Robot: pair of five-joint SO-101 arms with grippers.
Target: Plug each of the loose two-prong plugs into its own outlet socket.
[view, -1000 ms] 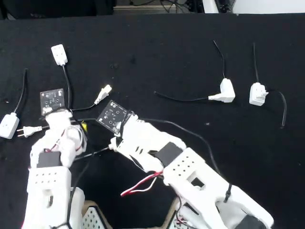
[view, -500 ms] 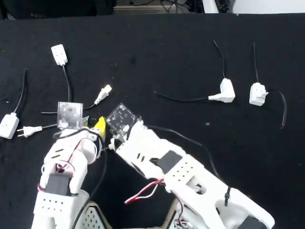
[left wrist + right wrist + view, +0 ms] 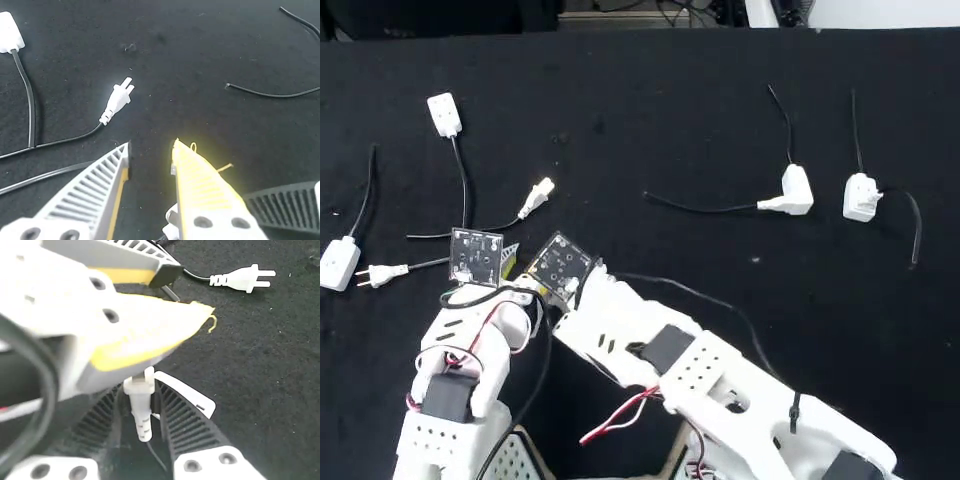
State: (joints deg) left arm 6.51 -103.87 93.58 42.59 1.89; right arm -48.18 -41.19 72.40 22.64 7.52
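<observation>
Three plugs count here. One, the held plug [image 3: 140, 412], is clamped in the right gripper [image 3: 138, 383], low left-centre of the high view. Beside it the left gripper [image 3: 150, 147] sits spread apart and empty, with a loose plug [image 3: 116, 98] just ahead. Step is probably carrying to insert. Next, line the prongs up with a socket [image 3: 443, 113], upper left; the prongs look hidden, I think.
</observation>
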